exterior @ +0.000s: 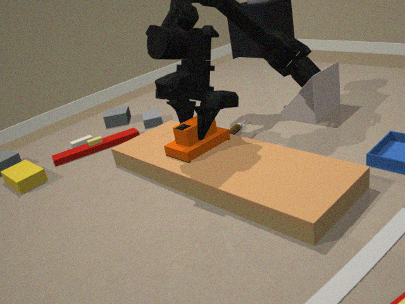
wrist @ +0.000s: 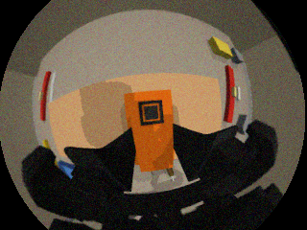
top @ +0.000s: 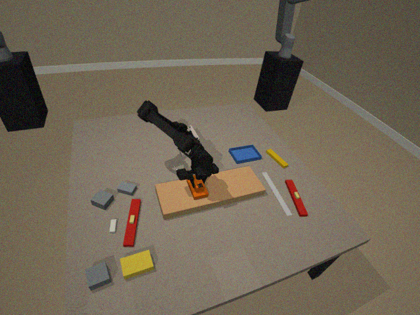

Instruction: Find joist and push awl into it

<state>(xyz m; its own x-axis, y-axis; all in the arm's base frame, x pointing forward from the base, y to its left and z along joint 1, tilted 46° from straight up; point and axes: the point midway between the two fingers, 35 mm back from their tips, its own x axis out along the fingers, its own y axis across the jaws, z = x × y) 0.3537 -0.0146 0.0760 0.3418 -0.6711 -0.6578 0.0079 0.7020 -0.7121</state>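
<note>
My gripper (top: 195,181) (exterior: 194,125) is shut on the orange stud finder (top: 197,189) (exterior: 193,141) (wrist: 152,128). The stud finder rests flat on the tan floor panel (top: 237,186) (exterior: 278,183) (wrist: 199,99), a little left of the panel's middle. Its dark square display faces up. The awl (exterior: 236,126), with a brown handle and a thin metal tip, lies on the table just behind the panel, close to the gripper. The blue tray (top: 245,153) (exterior: 387,155) stands on the table beyond the panel's right end.
Two red bars (top: 131,222) (top: 296,197), a white strip (top: 276,193), a yellow bar (top: 276,157), a yellow block (top: 136,263) (exterior: 23,175) and several grey blocks (top: 102,198) lie around the panel. A grey wedge (exterior: 319,91) stands behind it. Two black pillars (top: 277,81) stand beyond the table.
</note>
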